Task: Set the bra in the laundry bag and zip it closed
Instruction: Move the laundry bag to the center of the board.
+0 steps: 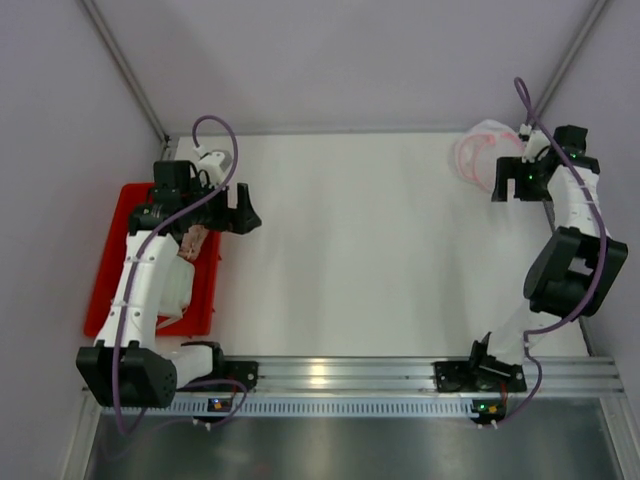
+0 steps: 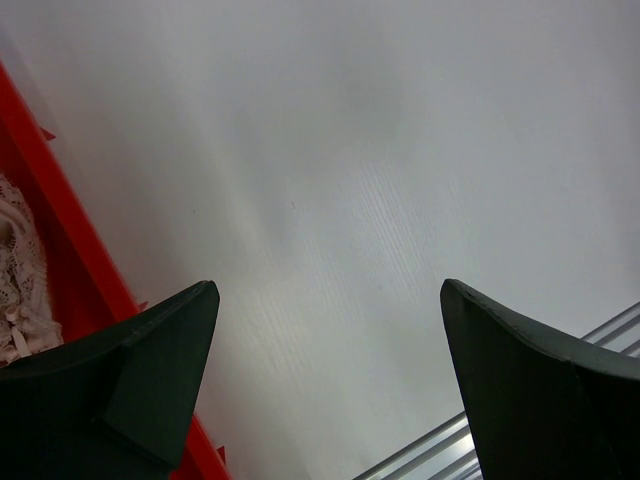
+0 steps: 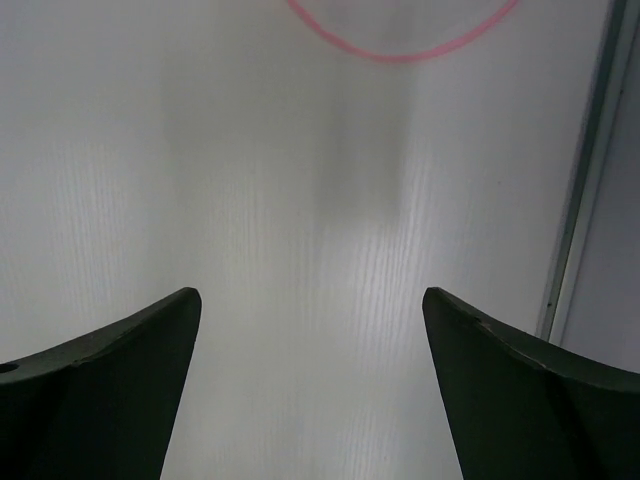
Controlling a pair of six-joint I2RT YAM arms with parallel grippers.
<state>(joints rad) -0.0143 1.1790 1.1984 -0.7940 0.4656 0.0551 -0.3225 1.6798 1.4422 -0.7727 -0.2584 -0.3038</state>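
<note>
I see left tool [image 2: 330,300] and right tool [image 3: 310,300] spread wide, both empty. Bra [image 2: 15,270] lies in red tray [image 1: 103,290]; laundry bag [image 1: 478,152] sits far right.

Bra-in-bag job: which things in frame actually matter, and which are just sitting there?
Job:
- bra, lying in the tray
- laundry bag, far right, pink rim
- left claw, open, empty
- right claw, open, empty

Just there:
- red tray, only holds the bra
- metal rail at the near edge
</note>
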